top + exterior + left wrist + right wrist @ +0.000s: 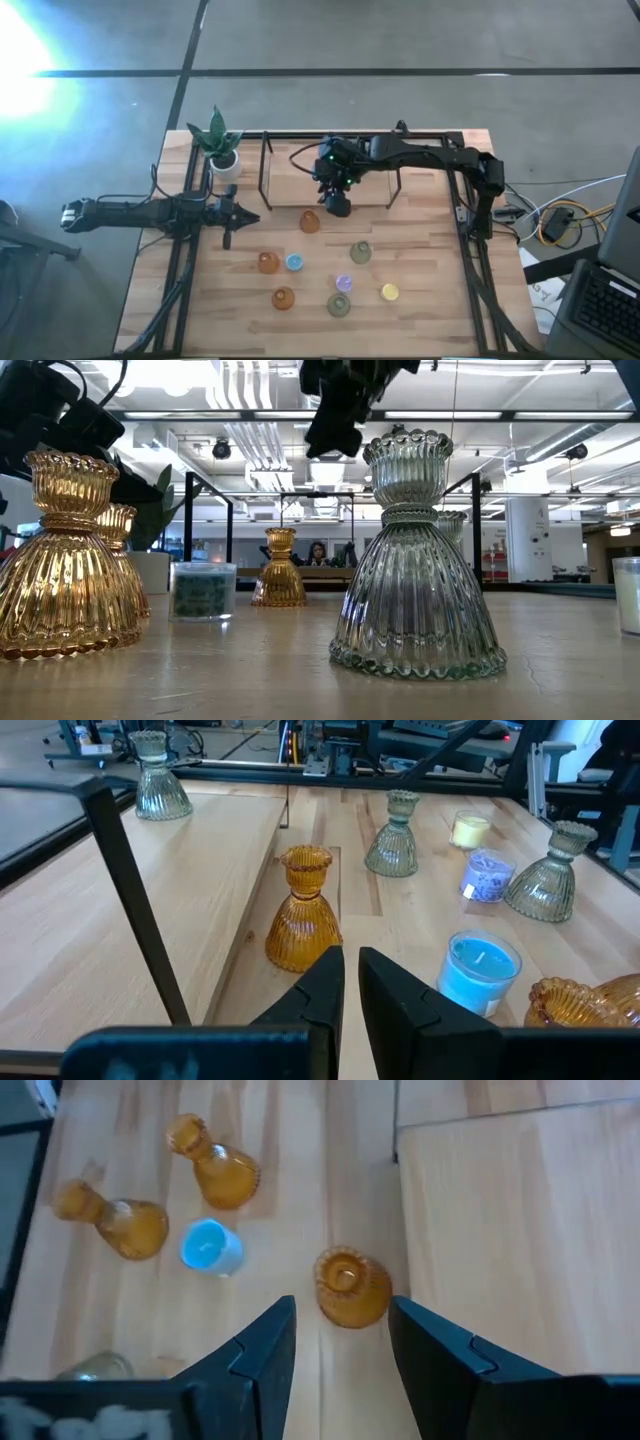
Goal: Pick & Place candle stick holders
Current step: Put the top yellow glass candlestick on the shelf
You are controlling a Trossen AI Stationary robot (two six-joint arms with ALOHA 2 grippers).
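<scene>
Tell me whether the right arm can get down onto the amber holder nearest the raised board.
Probably yes. The right gripper hangs open almost straight above that amber holder, which stands upright and apart from the blue candle, with nothing between.

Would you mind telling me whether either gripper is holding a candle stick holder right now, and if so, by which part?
Nothing is held. The right gripper hangs open above an amber holder, apart from it. The left gripper, fingers nearly closed, is empty.
</scene>
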